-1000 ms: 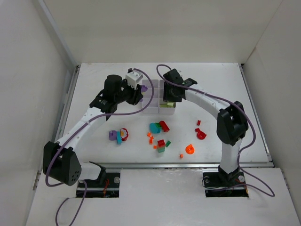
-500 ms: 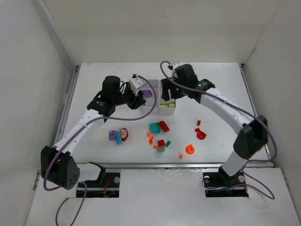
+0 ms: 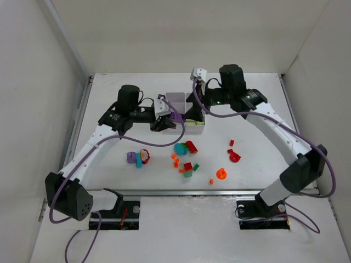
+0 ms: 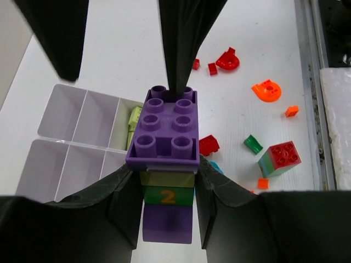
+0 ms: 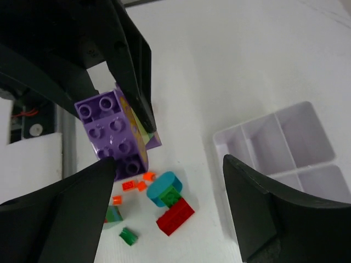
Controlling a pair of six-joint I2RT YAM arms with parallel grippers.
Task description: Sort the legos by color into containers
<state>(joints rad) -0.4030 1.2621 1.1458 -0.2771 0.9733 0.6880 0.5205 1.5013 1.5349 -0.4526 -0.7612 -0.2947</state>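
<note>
1. Bright, even light falls from overhead, and the table (image 3: 261, 79) around the tray (image 3: 176, 99) reads almost washed-out white.
2. Shadows are soft and pale, showing as thin grey patches under my arms just beside the tray.
3. In the left wrist view, my left fingers (image 4: 230, 219) are dark with little surface detail. The purple brick (image 4: 164, 129) near the tray is sharp.
4. In the right wrist view, my right fingers (image 5: 263, 213) are black and soft-edged below the crisp tray.
5. The tray walls carry a faint lilac tint in both wrist views.

My purple-topped brick stack (image 4: 169, 137) held aloft beside the white six-cell tray (image 4: 83, 116), lime pieces (image 4: 134, 118) in one cell, mixed bricks (image 3: 180, 148) scattered loose nearby
</note>
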